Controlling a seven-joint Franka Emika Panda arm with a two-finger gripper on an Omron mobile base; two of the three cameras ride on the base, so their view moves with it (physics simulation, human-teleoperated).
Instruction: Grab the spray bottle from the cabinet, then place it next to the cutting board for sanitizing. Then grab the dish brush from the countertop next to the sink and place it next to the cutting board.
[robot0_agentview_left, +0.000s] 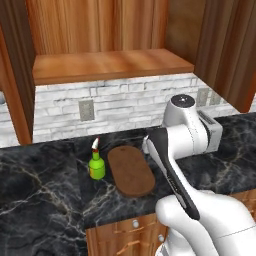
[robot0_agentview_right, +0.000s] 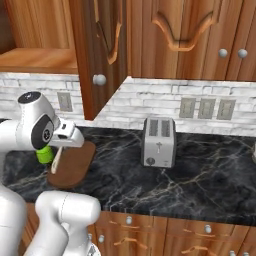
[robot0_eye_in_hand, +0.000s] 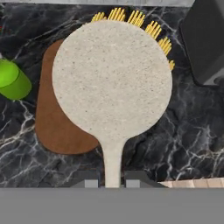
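the gripper (robot0_eye_in_hand: 112, 183) is clamped on the thin handle of the dish brush (robot0_eye_in_hand: 112, 81), whose round head points away from the hand, bristles fanning past its far edge. under the head lies the cutting board (robot0_eye_in_hand: 54, 127), long axis running away from the hand, with bare countertop (robot0_eye_in_hand: 183, 131) on the toaster (robot0_agentview_right: 158, 142) side, probably the drop spot. the spray bottle (robot0_agentview_left: 96, 164) stands just beside the board's other long edge. count: one brush, one bottle, one board, one toaster.
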